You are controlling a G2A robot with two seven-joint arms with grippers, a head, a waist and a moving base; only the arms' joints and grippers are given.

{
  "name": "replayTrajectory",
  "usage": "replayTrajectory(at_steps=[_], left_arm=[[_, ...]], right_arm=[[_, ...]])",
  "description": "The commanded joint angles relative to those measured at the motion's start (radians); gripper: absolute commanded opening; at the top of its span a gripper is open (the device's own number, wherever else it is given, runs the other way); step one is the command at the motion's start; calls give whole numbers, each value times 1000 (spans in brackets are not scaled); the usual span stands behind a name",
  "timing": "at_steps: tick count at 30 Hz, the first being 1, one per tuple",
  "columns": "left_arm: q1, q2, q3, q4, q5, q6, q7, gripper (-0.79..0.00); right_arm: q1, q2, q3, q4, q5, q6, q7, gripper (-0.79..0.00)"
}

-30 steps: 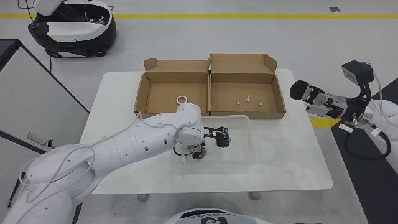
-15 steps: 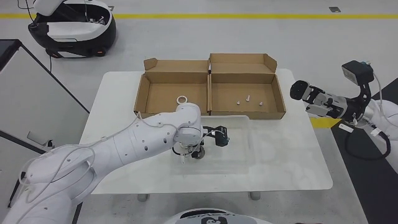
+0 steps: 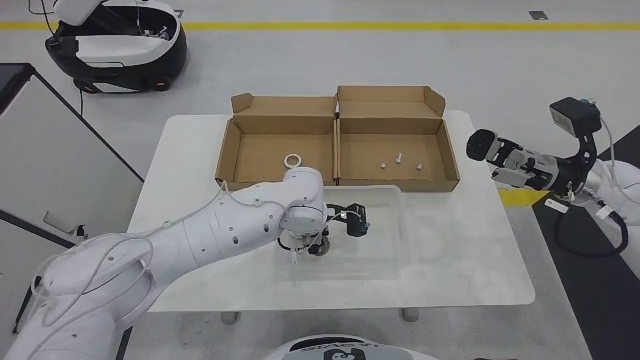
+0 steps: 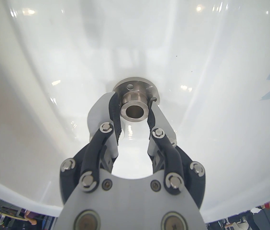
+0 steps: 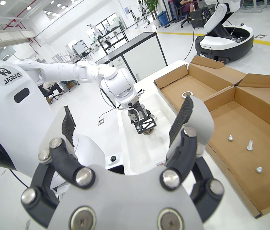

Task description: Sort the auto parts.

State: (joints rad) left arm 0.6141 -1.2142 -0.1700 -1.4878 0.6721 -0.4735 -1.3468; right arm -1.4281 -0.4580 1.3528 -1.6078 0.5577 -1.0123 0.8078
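Far on the table (image 3: 470, 250): two open cardboard boxes (image 3: 265, 150). Nearer: a white tray (image 3: 385, 245). Off the right edge: the right gripper (image 5: 127, 111), fingers spread, holding nothing. In the tray: the left gripper (image 4: 133, 107), fingers pinching the neck of a flanged bushing (image 4: 135, 89), seemingly last to sort. Already boxed: one ring (image 3: 291, 160) left, three bolts (image 3: 398, 158) right.

Left claw (image 4: 133, 108) clamps a metal bushing (image 4: 136, 87); right claw (image 5: 128, 108) spread wide.

Bushing (image 4: 135, 106) lies in tray (image 3: 382, 252) before the boxes (image 3: 337, 160)
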Motion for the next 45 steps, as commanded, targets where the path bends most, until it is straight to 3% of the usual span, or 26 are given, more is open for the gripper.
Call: replayTrajectory(at_steps=[1, 3, 4, 5, 15, 29, 37, 45], left_arm=[[2, -2, 0, 3, 2, 1, -1, -529], [3, -4, 0, 6, 8, 3, -3, -600], [3, -5, 0, 6, 11, 2, -2, -736], [3, -6, 0, 7, 15, 2, -2, -785], [-30, -2, 0, -17, -19, 6, -6, -785], [-149, 32, 0, -153, -194, 34, -34, -785], [-230, 69, -45, -212, -337, 7, -7, -785], [-217, 131, -156, -249, -427, -80, 81, -785]], right_arm=[[0, 0, 0, 0, 0, 0, 0, 0], [0, 0, 0, 0, 0, 0, 0, 0], [0, 0, 0, 0, 0, 0, 0, 0], [0, 0, 0, 0, 0, 0, 0, 0], [0, 0, 0, 0, 0, 0, 0, 0], [0, 0, 0, 0, 0, 0, 0, 0], [0, 0, 0, 0, 0, 0, 0, 0], [0, 0, 0, 0, 0, 0, 0, 0]])
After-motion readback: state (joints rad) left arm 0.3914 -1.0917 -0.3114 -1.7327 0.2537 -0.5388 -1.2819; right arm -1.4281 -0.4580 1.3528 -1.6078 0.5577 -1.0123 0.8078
